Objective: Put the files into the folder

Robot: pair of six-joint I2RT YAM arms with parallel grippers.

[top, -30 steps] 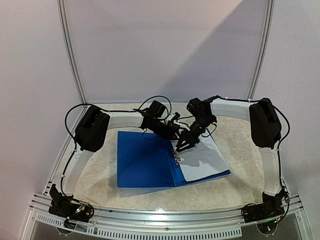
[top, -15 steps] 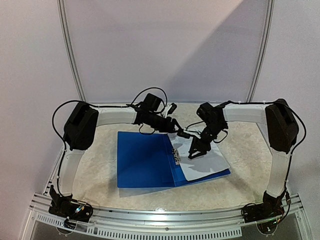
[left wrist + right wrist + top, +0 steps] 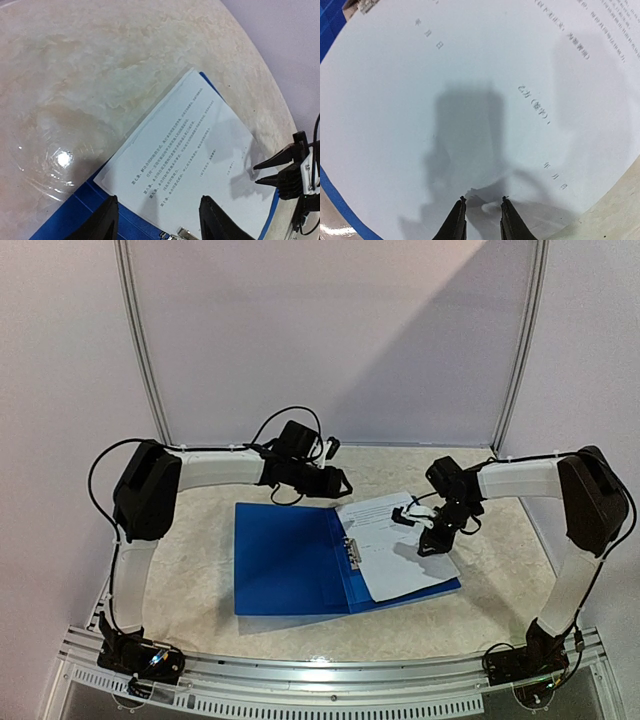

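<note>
The blue folder [image 3: 285, 562] lies open on the table, its metal clip [image 3: 352, 552] at the spine. The files [image 3: 400, 552], white printed sheets, lie on its right half, slightly askew, their far corner past the folder's edge. My left gripper [image 3: 338, 481] hangs above the folder's far edge, part open and empty; in its own view the gripper [image 3: 160, 222] looks down on the files [image 3: 185, 145] and the folder [image 3: 65, 220]. My right gripper [image 3: 430, 543] is low over the sheets' right part, its jaws a narrow gap apart [image 3: 482, 207] over the files [image 3: 470, 75], holding nothing.
The marbled beige table [image 3: 200, 540] surrounds the folder; its curved far edge [image 3: 280, 90] runs behind the sheets. The right gripper [image 3: 272, 172] shows in the left wrist view. A strip of the folder [image 3: 332, 197] and the table [image 3: 620, 220] border the sheet.
The grippers have moved apart from the clip. My left gripper drew back toward the far edge. My right gripper slid right across the sheets. The sheets stay on the folder.
</note>
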